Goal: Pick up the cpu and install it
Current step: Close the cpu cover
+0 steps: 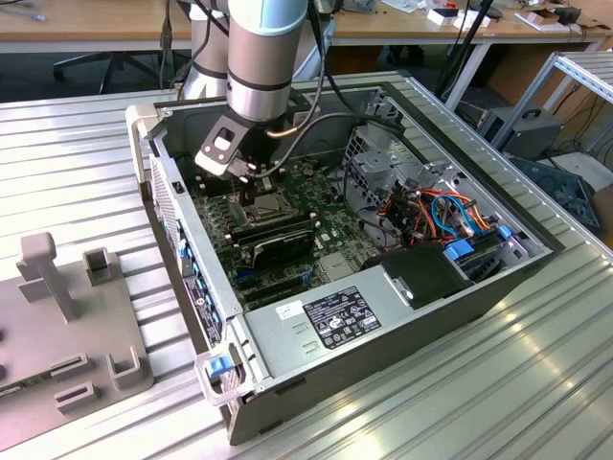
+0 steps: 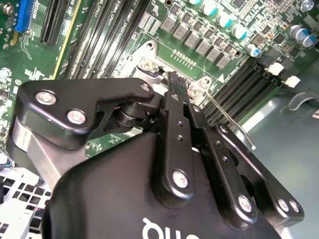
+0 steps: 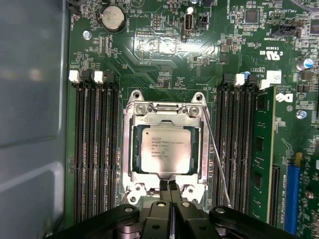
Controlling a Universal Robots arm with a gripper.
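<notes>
The cpu (image 3: 164, 149), a small square chip with a dull silver top, lies flat in its socket on the green motherboard, with the shiny retention frame (image 3: 130, 149) around it. My gripper (image 3: 169, 186) hovers just off one edge of that frame, its two black fingers pressed together with nothing between them. In the second wrist view the gripper (image 2: 174, 82) points down at the frame's corner screws. The exterior view has the gripper (image 1: 251, 184) low inside the open computer case (image 1: 383, 316), above the socket.
A thin wire lever (image 3: 217, 164) runs along one side of the socket. Black memory slots (image 3: 94, 149) flank it on both sides. Cables (image 1: 436, 216) and a drive cage crowd the case's exterior-view right; a grey fixture (image 1: 67, 316) sits on the table at the left.
</notes>
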